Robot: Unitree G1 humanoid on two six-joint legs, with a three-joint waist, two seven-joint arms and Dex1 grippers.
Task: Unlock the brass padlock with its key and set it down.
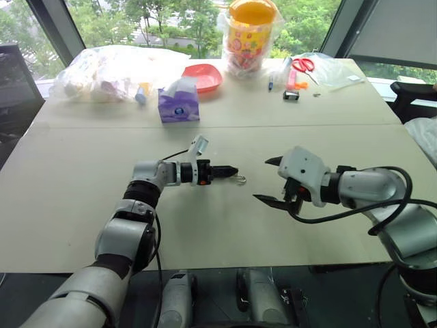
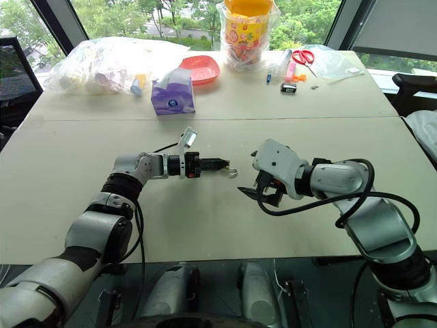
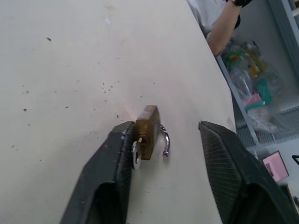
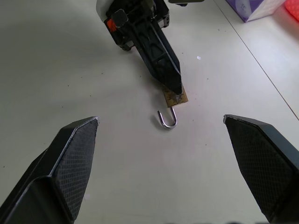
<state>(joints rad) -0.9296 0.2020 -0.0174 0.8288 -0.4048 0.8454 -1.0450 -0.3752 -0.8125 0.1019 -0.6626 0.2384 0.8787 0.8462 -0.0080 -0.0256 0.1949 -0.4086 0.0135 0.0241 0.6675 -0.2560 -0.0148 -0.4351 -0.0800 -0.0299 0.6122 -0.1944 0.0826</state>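
The brass padlock lies on the pale table near its middle, its silvery shackle swung out of the body. A small silver key sticks out of its base. My left gripper is open around it: one finger touches the lock's side and the other stands well apart. In the head views the lock sits at that gripper's tip. My right gripper hovers a short way to the right of the lock, wide open and holding nothing, pointing toward it.
At the table's far side stand a purple tissue box, a red bowl, a clear bag of items, a yellow container in plastic and red-handled scissors. A person's arm shows beyond the table edge.
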